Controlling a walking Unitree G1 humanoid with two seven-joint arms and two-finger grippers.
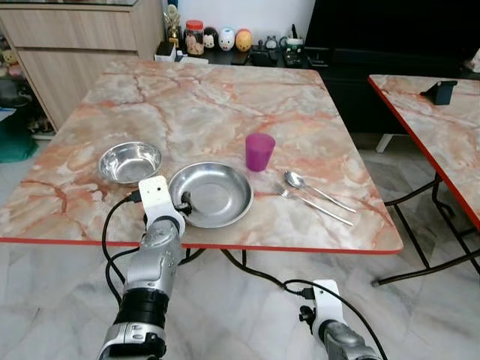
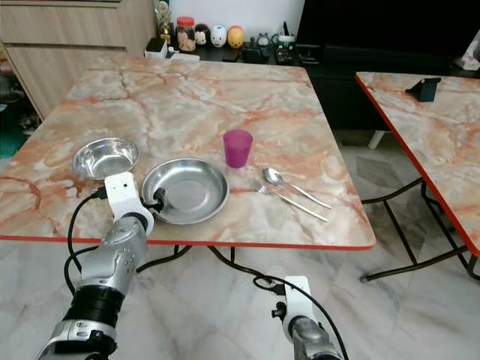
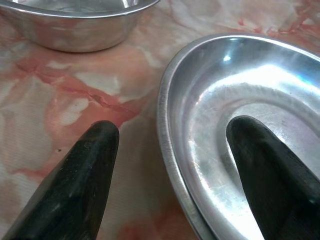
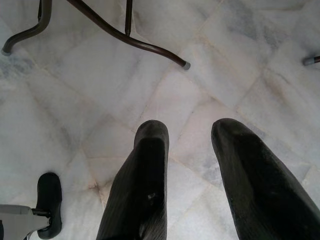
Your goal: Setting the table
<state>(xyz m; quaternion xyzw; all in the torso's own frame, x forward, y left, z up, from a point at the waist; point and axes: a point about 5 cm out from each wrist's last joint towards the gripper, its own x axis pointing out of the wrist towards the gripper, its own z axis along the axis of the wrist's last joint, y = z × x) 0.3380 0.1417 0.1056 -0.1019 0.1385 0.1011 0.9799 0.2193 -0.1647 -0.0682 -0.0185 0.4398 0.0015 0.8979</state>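
A marble-patterned table [image 1: 225,97] holds a round steel plate [image 1: 214,193] near its front edge. To the plate's left sits a small steel bowl [image 1: 130,161]. A purple cup [image 1: 259,151] stands just behind the plate on the right, and further right lie a spoon [image 1: 315,189] and a fork [image 1: 311,204]. My left gripper [image 3: 172,132] is open and straddles the plate's left rim [image 3: 167,125]: one finger is inside the plate, the other over the table. My right gripper [image 4: 190,130] hangs low over the floor, open and holding nothing.
A second marble table [image 1: 439,127] stands to the right with a dark object [image 1: 441,91] on it. Figurines and a jar [image 1: 194,37] line a dark cabinet behind the table. A wooden cabinet [image 1: 67,52] is at the back left. Table legs [image 4: 130,40] cross the marble floor.
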